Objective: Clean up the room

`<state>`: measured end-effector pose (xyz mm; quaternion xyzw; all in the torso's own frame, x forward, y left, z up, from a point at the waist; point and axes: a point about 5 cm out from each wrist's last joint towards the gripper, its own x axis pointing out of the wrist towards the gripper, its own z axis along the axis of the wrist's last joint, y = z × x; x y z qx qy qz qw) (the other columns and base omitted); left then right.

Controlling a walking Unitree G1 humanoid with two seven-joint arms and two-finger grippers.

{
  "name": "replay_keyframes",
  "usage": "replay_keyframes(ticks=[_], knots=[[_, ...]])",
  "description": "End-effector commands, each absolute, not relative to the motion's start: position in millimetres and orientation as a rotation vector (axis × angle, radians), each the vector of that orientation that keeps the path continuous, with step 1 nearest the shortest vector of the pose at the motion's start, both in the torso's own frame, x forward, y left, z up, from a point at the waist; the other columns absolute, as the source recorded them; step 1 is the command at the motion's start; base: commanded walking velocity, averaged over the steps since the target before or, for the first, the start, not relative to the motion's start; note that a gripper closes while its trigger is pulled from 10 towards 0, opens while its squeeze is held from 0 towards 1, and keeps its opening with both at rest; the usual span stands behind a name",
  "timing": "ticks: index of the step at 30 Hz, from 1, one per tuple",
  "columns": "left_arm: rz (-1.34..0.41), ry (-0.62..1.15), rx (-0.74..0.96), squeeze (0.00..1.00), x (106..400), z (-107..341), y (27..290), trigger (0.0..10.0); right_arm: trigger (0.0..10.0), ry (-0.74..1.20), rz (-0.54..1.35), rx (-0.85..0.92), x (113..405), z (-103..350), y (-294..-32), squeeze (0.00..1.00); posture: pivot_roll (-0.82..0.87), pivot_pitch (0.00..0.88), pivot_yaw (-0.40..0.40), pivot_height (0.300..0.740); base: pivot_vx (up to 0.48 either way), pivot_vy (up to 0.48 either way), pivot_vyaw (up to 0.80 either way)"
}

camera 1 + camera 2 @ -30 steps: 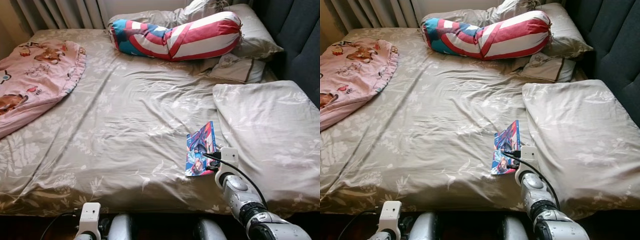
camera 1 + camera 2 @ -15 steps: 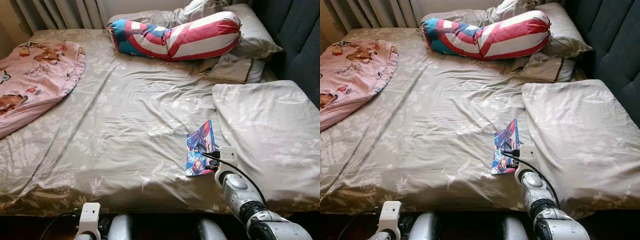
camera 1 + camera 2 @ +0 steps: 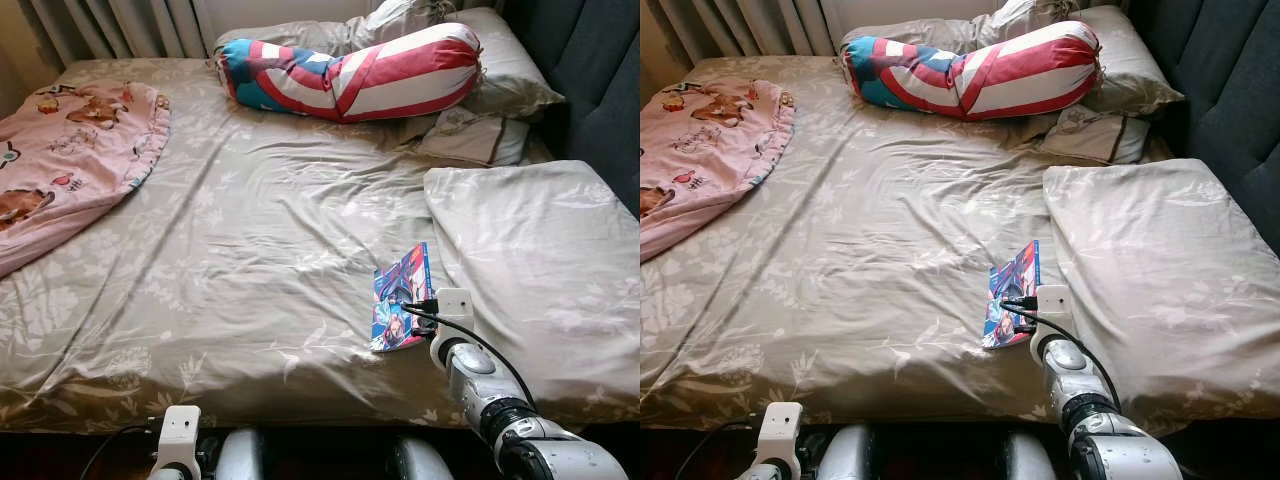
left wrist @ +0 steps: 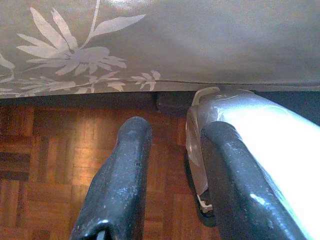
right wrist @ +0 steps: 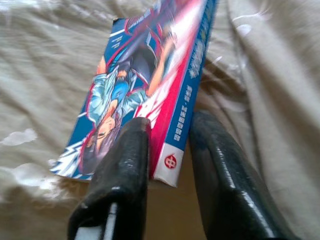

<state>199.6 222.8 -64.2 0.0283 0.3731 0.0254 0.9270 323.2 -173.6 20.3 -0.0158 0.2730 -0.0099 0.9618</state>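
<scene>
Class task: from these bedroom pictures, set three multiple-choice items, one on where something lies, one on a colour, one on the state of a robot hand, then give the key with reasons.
1. Where does the thin colourful comic book lie?
A. on the beige floral bedsheet, beside the large beige pillow
B. on the pink cartoon blanket
C. on the wooden floor

2. Which colours has the long bolster pillow?
A. green and yellow
B. red, white and blue
C. plain black

3. How is the right hand?
A. shut on nothing
B. holding a pillow
C. fingers set either side of the book's spine edge

Key: 1 A, the book rests on the sheet against the pillow's edge; 2 B, its stripes show those colours; 3 C, the right wrist view shows one finger on each side.
</scene>
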Motion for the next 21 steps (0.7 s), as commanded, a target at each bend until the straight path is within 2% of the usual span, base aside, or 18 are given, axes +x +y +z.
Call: replay_keyframes(ticks=[1,2,3,13,21], knots=[[0.051,0.826,0.055,0.0,186.5,-72.1,223.5,10.0,10.0,0.531,-0.027,-0.056,326.9,25.0,-175.4,1.0,0.01,0.092,0.0,0.613,0.0,0.0,0.0],[0.05,0.826,0.055,0.0,186.5,-72.1,223.5,10.0,10.0,0.527,-0.033,-0.064,327.4,25.9,-176.4,0.97,0.01,0.092,0.0,0.613,0.0,0.0,0.0],[0.05,0.826,0.055,0.0,186.6,-72.0,223.4,10.0,10.0,0.513,-0.046,-0.079,328.8,28.1,-178.7,0.0,0.01,0.092,0.001,0.613,0.0,0.0,0.0],[0.047,0.826,0.053,0.0,187.0,-71.9,223.1,10.0,10.0,0.445,-0.141,-0.11,333.7,38.0,-190.9,0.0,0.0,0.094,-0.001,0.613,0.0,0.0,0.0],[0.044,0.825,0.053,0.0,188.0,-71.8,222.0,10.0,10.0,0.35,-0.054,0.01,331.9,38.1,-171.5,0.0,-0.01,0.091,-0.005,0.613,0.0,0.0,0.0]])
